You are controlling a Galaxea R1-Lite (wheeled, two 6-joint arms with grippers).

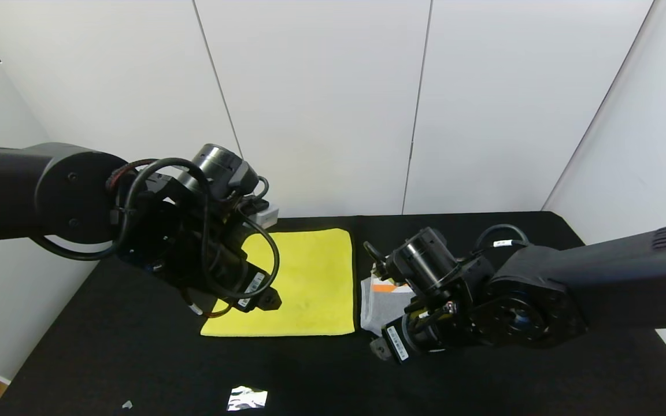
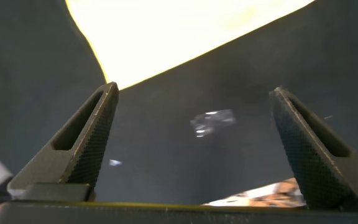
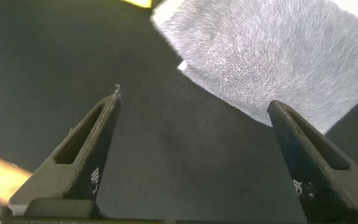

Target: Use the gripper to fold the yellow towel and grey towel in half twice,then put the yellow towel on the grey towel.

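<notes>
The yellow towel (image 1: pixel 310 283) lies flat and unfolded on the black table (image 1: pixel 107 358), in the middle. My left arm hangs over its left part. In the left wrist view my left gripper (image 2: pixel 194 90) is open and holds nothing, over bare table just off the yellow towel's (image 2: pixel 166 31) edge. The grey towel (image 1: pixel 374 312) lies right of the yellow one, mostly hidden under my right arm, with an orange patch (image 1: pixel 388 286) showing. My right gripper (image 3: pixel 194 96) is open and holds nothing, above the table beside a corner of the grey towel (image 3: pixel 272 50).
A crumpled shiny scrap (image 1: pixel 246 397) lies near the table's front edge and also shows in the left wrist view as the scrap (image 2: pixel 211 121). A small white box (image 1: pixel 266 216) is part of my left arm. White wall panels stand close behind the table.
</notes>
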